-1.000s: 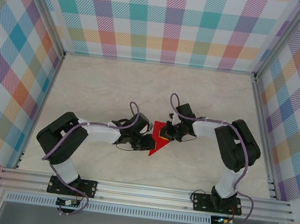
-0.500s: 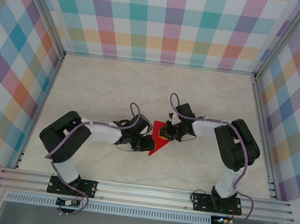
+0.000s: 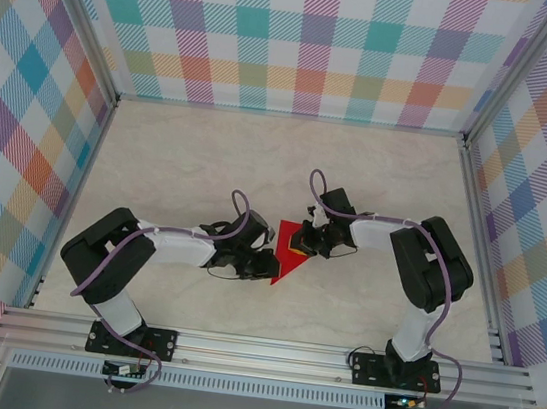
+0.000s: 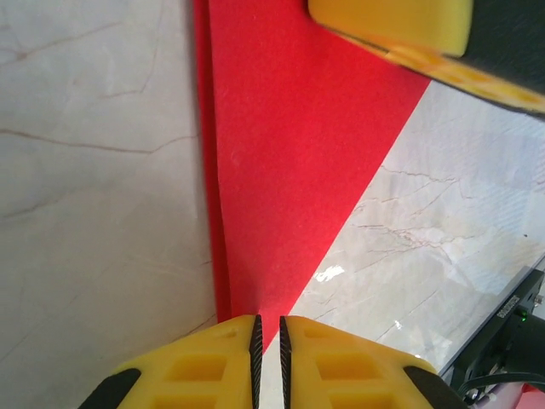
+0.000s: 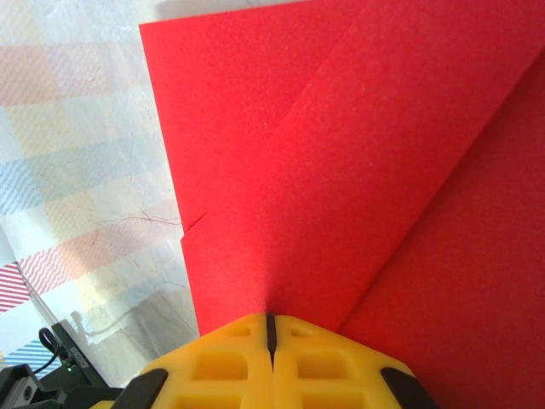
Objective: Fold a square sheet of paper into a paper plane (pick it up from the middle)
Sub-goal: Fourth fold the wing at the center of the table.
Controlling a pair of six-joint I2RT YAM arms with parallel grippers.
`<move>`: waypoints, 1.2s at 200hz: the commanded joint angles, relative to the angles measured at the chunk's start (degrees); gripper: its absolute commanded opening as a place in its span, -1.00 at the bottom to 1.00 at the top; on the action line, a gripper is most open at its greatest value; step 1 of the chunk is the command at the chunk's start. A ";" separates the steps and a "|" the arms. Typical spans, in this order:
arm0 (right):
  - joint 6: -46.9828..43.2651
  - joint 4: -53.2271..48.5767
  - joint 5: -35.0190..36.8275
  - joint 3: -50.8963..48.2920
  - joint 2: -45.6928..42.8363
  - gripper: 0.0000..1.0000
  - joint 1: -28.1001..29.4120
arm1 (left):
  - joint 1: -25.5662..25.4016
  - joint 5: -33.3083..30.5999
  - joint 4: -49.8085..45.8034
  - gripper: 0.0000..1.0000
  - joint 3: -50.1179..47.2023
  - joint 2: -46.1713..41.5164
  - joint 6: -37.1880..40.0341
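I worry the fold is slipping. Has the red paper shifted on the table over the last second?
No. The square sheet of paper keeps its near tip at the same spot relative to the front rail.

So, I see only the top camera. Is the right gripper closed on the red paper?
Observer: Its wrist view shows the right gripper shut, fingertips at the red paper.
Operator: Is the paper folded already?
Observer: Yes, a diagonal flap edge crosses it, layer over layer.
Operator: And the other arm?
Observer: The left gripper shows a thin slit, at the paper's narrow tip; a grip I cannot confirm.
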 commanded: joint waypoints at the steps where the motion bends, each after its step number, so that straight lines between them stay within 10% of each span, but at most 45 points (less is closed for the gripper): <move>1: -0.73 -4.99 7.66 -1.80 5.01 -0.90 0.24 | -1.00 1.13 0.41 -0.69 -1.01 0.61 -1.09; 240: -0.29 -6.08 8.19 -1.18 6.77 -0.90 0.23 | -3.14 -0.92 -1.26 -0.72 -3.72 -0.54 -2.68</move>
